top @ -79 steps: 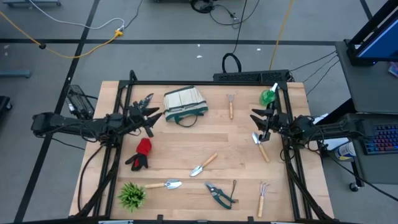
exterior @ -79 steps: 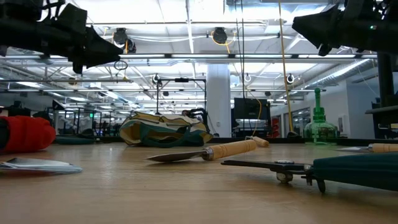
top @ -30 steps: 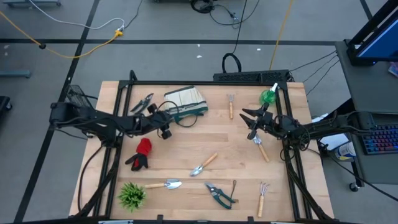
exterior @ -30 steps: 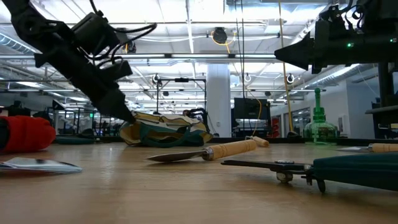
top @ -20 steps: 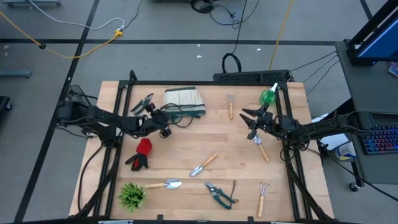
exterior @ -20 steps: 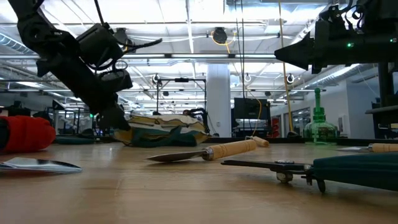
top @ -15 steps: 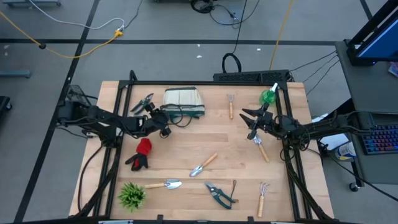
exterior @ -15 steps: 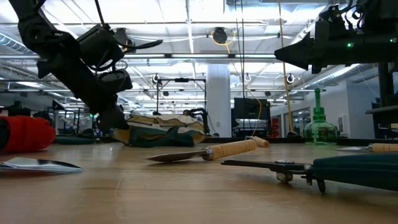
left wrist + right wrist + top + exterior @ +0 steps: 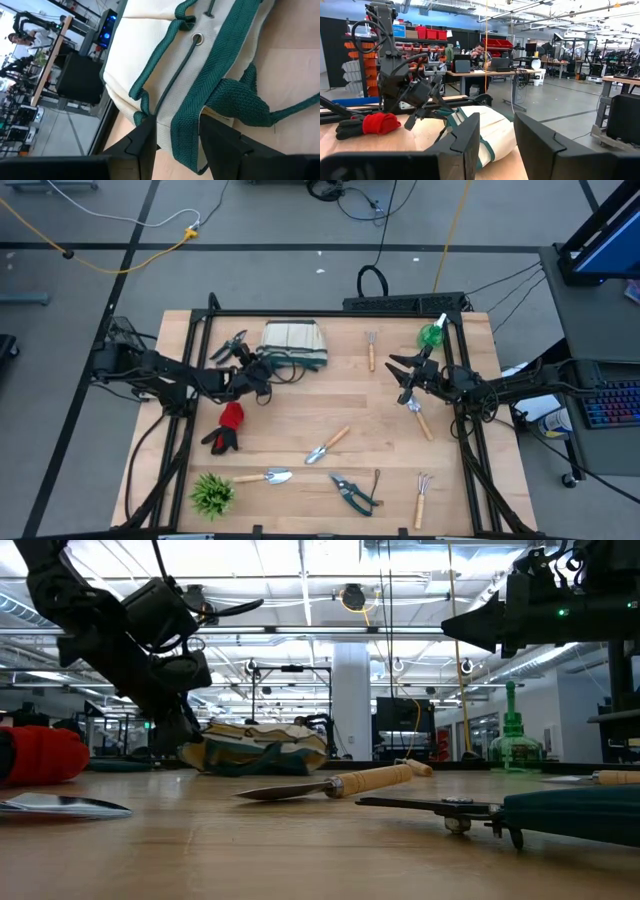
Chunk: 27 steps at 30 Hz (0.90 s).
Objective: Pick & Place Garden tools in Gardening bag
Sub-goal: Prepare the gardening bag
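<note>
The cream gardening bag (image 9: pixel 296 343) with green trim lies on its side at the table's far left-centre. My left gripper (image 9: pixel 262 370) reaches it from the left, slanting down, open, its fingers either side of the bag's green trim (image 9: pixel 185 130). My right gripper (image 9: pixel 400 375) hangs open and raised at the right, nothing between its fingers (image 9: pixel 497 145). Tools lie about the table: pruners (image 9: pixel 232 345), a red glove (image 9: pixel 228 425), trowels (image 9: pixel 327 445) (image 9: pixel 265 477) (image 9: pixel 420 418), more pruners (image 9: pixel 352 492), forks (image 9: pixel 371 350) (image 9: pixel 423 498) and a green spray bottle (image 9: pixel 432 335). My left gripper has the bag's near-left edge between its open fingers (image 9: pixel 145 145): a green trim band (image 9: pixel 186 142) and a strip of cream canvas fill the gap. The fingers come from the table's left, slanting down. The bag rests on the table.
A spiky green plant (image 9: pixel 212 495) stands at the near left corner. Black frame rails (image 9: pixel 190 380) run along both table sides. Bare wood lies in the table's middle (image 9: pixel 340 395).
My left gripper has moved down onto the bag and rolled about its own line. The bag, slanted a second ago, now lies square to the table's edges and a little flatter. The right arm has moved slightly.
</note>
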Available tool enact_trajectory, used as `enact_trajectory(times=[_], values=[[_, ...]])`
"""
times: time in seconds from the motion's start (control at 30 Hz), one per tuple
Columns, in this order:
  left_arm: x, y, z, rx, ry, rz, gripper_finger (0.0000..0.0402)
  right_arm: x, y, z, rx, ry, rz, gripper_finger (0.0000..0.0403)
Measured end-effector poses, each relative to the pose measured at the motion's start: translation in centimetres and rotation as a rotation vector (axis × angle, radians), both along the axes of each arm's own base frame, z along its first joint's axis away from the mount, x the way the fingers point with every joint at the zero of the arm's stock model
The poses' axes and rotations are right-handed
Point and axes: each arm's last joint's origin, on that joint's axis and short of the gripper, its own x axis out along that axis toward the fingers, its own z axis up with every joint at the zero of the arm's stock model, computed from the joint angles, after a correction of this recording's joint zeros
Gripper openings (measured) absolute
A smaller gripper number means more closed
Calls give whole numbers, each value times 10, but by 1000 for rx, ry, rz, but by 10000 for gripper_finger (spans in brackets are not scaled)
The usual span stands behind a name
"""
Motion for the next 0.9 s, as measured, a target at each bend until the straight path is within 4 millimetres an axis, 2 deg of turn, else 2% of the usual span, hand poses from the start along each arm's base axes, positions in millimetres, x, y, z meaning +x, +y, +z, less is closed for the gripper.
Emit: enact_trajectory(times=[0.63,0.9], values=[[-5,21,-1,-29,30,38,152,0,0,0,-20,10,-3,114],[3,37,-8,11,29,26,152,0,0,0,-20,10,-3,114]])
